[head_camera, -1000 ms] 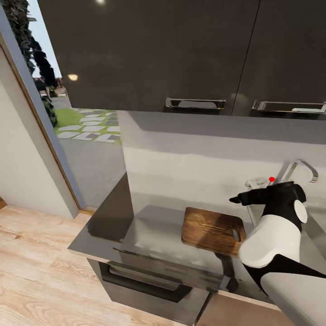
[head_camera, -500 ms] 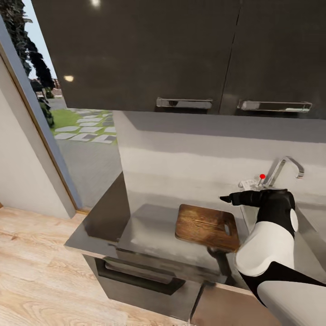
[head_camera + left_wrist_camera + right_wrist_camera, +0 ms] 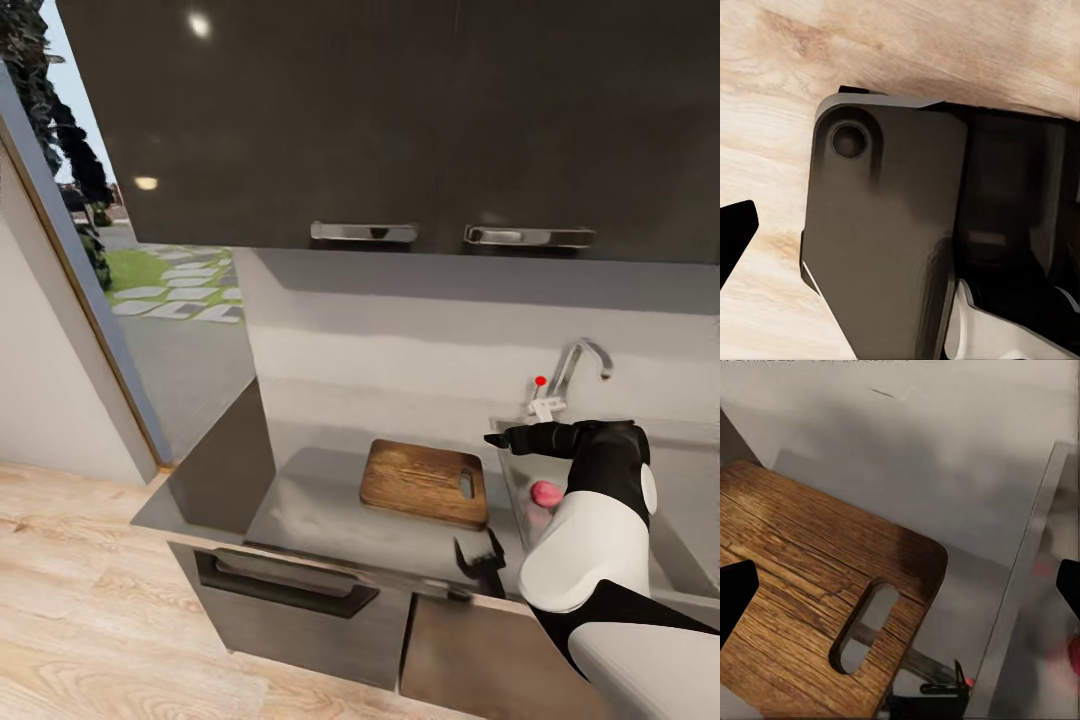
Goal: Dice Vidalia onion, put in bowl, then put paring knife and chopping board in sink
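Nearest the viewer, the robot's white and black right arm reaches forward over the front edge of the countertop [image 3: 320, 510]. Its right gripper [image 3: 515, 440] hangs above the seam between the worktop and the sink [image 3: 670, 545]. In the right wrist view its two black fingertips [image 3: 736, 592] sit far apart at opposite edges of the picture, so the fingers are spread wide and hold nothing.

Just beyond the counter edge lies the chopping board [image 3: 425, 482], flat on the worktop, with its slot-shaped handle hole toward the sink. It lies just beside the basin's rim.

Inside the basin, partly hidden behind the arm, sits a small pink rounded thing — judged to be the Vidalia onion [image 3: 545, 493]. Behind it rises the chrome tap [image 3: 578, 365] with its red dot. Farther still, glossy black upper cabinets [image 3: 400, 120] hang on the wall.

The left gripper [image 3: 735, 234] shows as one black fingertip over pale wood floor, beside the robot's own dark base; whether it is spread or pressed together cannot be told.

Risks, as a judgement: the onion is round and sits low in a steel basin — a grip set off centre could send it rolling away. The forearm could also knock the tap or the basin rim while descending.

No brand, label or readable writing appears anywhere.
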